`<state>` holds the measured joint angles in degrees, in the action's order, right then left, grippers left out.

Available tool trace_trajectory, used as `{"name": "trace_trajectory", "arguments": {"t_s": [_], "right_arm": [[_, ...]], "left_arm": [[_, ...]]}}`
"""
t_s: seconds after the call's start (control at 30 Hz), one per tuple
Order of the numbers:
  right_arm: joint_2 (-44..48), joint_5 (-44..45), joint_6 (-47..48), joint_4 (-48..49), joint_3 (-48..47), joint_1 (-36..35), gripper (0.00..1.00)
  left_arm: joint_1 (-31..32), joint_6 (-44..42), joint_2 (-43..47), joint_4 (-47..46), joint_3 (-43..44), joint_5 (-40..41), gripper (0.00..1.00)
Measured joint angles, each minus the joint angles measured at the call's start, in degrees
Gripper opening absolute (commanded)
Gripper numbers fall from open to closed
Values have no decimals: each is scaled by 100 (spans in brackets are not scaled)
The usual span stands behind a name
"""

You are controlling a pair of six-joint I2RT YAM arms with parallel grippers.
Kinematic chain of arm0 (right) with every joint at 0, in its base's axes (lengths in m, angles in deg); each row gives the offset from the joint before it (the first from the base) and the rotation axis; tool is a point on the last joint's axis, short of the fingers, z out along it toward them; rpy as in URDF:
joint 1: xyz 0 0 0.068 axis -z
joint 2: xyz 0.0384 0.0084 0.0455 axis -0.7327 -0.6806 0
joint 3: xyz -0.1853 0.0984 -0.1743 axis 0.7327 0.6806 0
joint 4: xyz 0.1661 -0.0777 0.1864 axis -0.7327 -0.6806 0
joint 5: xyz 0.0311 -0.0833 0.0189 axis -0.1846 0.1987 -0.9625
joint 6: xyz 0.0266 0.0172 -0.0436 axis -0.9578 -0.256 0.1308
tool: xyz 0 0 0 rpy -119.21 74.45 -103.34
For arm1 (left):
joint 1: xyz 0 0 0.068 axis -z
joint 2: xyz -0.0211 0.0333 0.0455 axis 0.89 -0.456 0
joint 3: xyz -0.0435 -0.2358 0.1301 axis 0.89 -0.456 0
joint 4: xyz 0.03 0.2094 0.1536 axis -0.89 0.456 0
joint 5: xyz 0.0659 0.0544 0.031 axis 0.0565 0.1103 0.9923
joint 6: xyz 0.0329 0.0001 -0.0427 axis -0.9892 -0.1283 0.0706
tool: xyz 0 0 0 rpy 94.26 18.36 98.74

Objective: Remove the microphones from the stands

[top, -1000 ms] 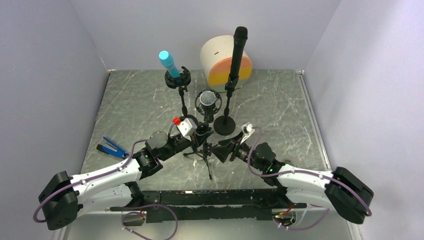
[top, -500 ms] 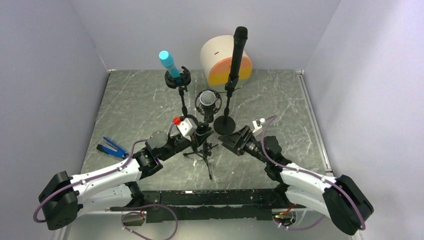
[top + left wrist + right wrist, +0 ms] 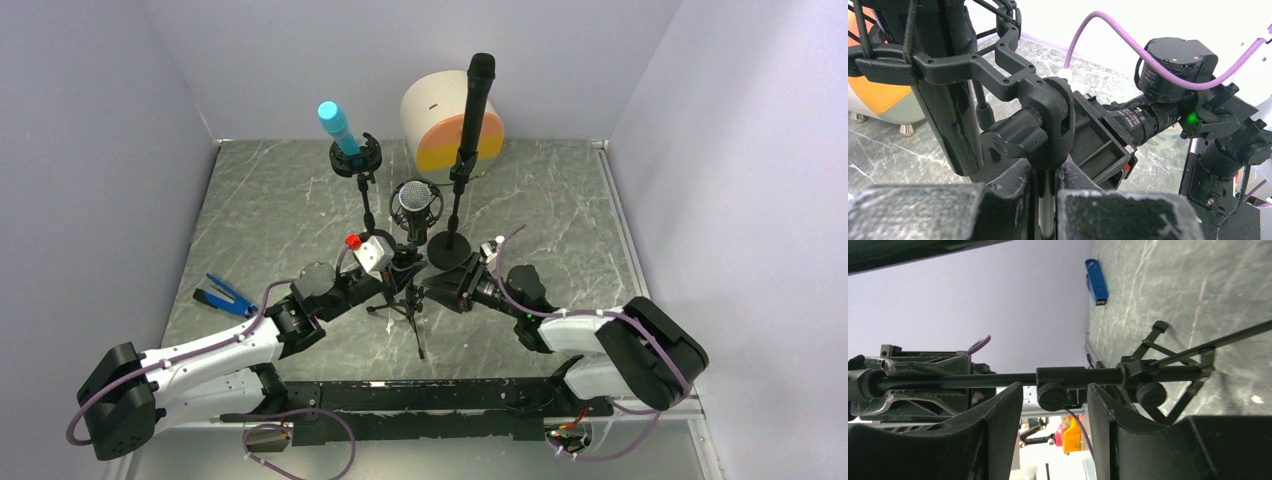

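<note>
Grey-veined marble table carries the small tripod stand near its middle, with the mesh-headed microphone seated on top. On the stand's pole the left gripper is clenched, while the right gripper straddles the pole nearer the legs, fingers spread and not touching

table: grey marbled | microphone: silver mesh | stand: black | tool: blue | drum: white, orange

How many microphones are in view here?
3. A blue microphone in a holder at the back left, a black microphone on the round-base stand behind centre, and a mesh-headed microphone on the tripod in the middle. None appears hidden.
</note>
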<state>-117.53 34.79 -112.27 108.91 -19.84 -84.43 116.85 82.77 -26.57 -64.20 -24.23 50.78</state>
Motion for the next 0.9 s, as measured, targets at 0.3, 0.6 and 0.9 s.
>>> {"name": "trace_trajectory", "arguments": {"t_s": [0.3,0.6,0.9], "right_arm": [[-734,-247,-278,918,-87,-133,34],[-850,-249,-310,1161,-87,-153,47],[-750,-221,-254,1064,-4,-153,32]], "left_arm": [[0,-4,0,2,0,11,2],[0,-2,0,4,0,24,3],[0,-4,2,11,0,24,3]]}}
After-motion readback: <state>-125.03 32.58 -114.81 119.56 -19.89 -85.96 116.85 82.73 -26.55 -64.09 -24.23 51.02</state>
